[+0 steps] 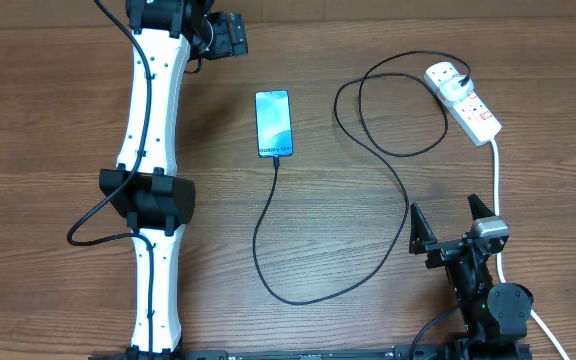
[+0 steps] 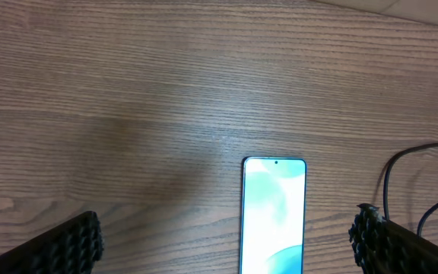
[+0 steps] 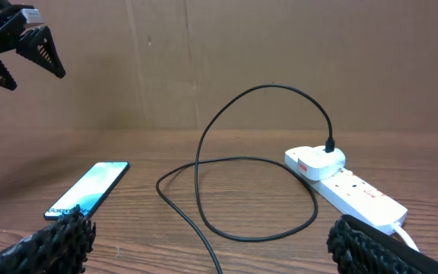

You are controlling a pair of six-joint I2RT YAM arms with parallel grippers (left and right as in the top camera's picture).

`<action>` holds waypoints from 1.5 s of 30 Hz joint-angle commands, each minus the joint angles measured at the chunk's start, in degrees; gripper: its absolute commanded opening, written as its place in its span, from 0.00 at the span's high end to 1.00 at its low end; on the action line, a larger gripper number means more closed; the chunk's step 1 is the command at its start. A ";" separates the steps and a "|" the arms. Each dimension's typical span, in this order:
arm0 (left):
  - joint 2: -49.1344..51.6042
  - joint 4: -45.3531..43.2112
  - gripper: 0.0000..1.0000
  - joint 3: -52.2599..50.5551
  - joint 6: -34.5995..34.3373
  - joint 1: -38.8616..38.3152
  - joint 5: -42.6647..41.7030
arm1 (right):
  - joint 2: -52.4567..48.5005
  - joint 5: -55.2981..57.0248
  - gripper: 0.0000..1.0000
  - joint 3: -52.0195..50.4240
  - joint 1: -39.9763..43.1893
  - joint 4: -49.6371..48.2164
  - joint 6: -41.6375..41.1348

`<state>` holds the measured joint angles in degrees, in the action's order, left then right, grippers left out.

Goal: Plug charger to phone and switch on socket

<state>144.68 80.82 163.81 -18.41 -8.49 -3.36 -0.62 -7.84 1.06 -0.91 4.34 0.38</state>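
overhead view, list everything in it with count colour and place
phone: 1, light-blue screen, centre
socket: 1, white, far right
adapter: 1, white, on socket's far end
charger: 1, black, loops from phone's near end to adapter
cord: 1, white, right side
table: 1, brown wood, under everything
left arm: 1, white, left
right arm: 1, black, near right
left tool: 1, black, open, far edge
right tool: 1, black, open, near right

Left arm (image 1: 153, 100): glossy white oblong shells joined by black joint housings, a thin black cable running along them; right arm (image 1: 490, 292): black, with a silver-grey wrist block; left pincer (image 1: 236, 35) and right pincer (image 1: 443, 206) bear black tapering fingers (image 3: 59, 240) with ridged faces.
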 commanded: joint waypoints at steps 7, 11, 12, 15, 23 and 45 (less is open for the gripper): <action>-0.46 1.05 0.00 0.48 0.68 0.20 1.49 | 0.44 0.68 0.00 -0.59 -0.52 -0.15 -0.35; -0.48 1.57 0.00 0.48 0.68 0.11 2.27 | 0.44 0.68 0.00 -0.59 -0.55 -0.15 -0.35; -0.50 1.88 0.00 0.46 0.68 0.09 2.73 | 0.44 0.68 0.00 -0.59 -0.52 -0.15 -0.33; -2.84 1.46 0.00 -4.74 0.66 -0.63 2.73 | 0.44 0.68 0.00 -0.59 -0.52 -0.15 -0.35; -18.21 -18.75 0.00 -34.62 2.40 -4.26 9.25 | 0.44 0.68 0.00 -0.59 -0.52 -0.15 -0.35; -69.81 -48.35 0.00 -99.78 5.16 1.90 14.88 | 0.44 0.68 0.00 -0.59 -0.52 -0.15 -0.35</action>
<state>81.93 33.71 69.34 -14.35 -9.02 11.79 -0.62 -7.44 1.06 -0.91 4.38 0.19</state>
